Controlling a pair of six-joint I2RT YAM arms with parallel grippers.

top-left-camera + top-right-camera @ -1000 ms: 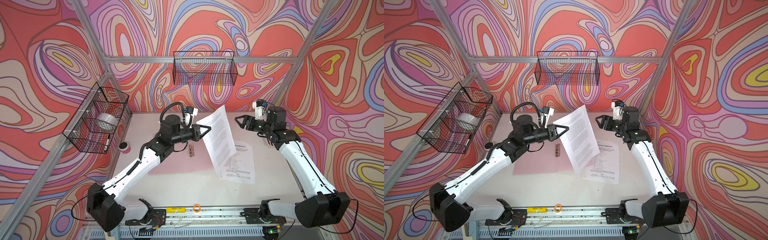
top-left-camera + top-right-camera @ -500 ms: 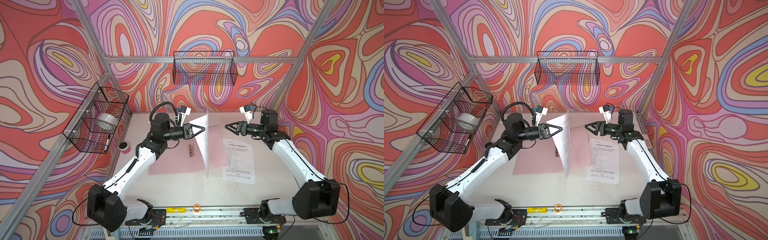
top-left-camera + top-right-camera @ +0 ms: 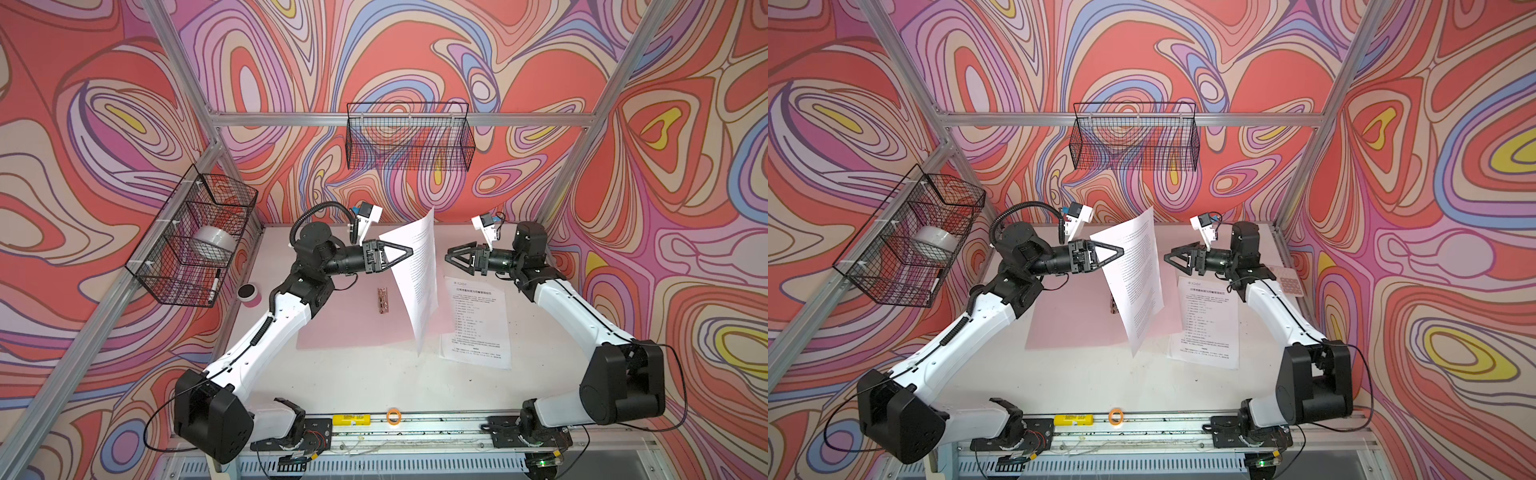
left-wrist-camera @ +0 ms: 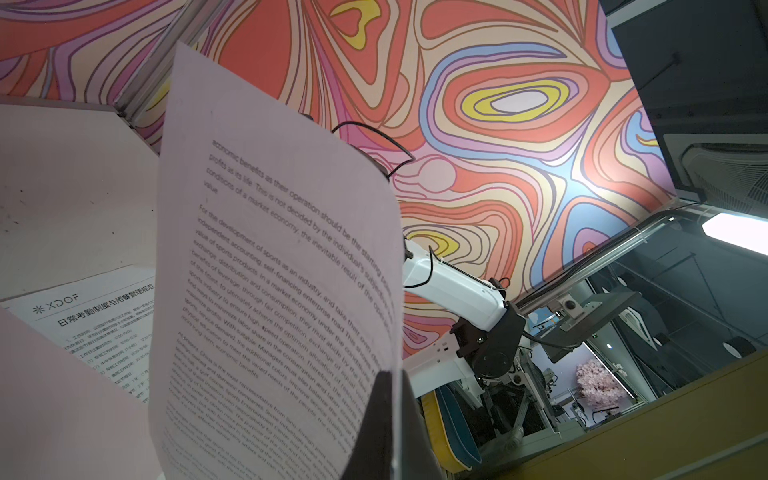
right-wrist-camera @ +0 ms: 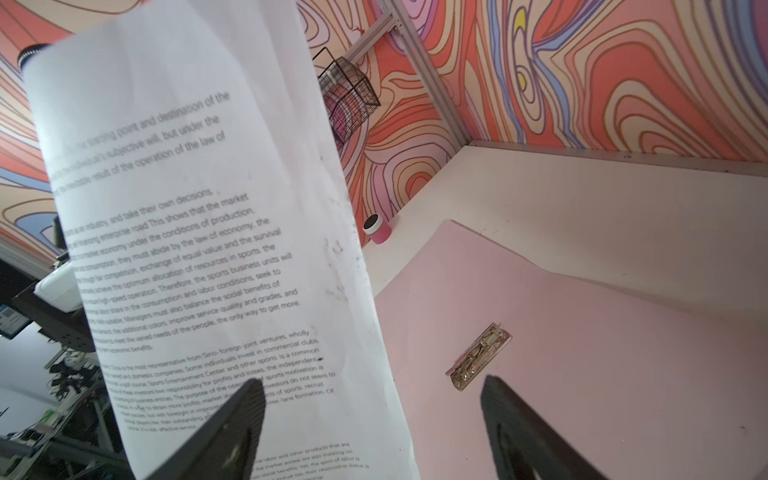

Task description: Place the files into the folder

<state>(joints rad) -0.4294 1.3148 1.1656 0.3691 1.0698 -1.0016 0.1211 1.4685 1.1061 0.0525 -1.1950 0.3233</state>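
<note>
My left gripper (image 3: 409, 251) (image 3: 1121, 251) is shut on the edge of one of the files, a white printed sheet (image 3: 417, 274) (image 3: 1136, 282) that hangs upright over the folder. In the left wrist view the sheet's (image 4: 270, 291) edge sits between the closed jaws. The pale-pink folder (image 3: 349, 324) (image 5: 582, 353) lies open on the table, its metal clip (image 3: 383, 299) (image 5: 480, 357) bare. A second sheet with a bold heading (image 3: 478, 324) (image 4: 95, 316) lies flat at the folder's right edge. My right gripper (image 3: 451, 257) (image 5: 372, 382) is open, just right of the hanging sheet (image 5: 208, 249).
A pink jar with a black lid (image 3: 248, 294) stands at the table's left edge. Wire baskets hang on the left wall (image 3: 195, 241) and the back wall (image 3: 409, 141). A pinkish calculator (image 3: 1289, 282) lies at the far right. An orange ring (image 3: 393, 415) sits on the front rail.
The left gripper has drawn the sheet back to the left and stood it more upright. The right gripper has moved left, closer to the sheet, still open.
</note>
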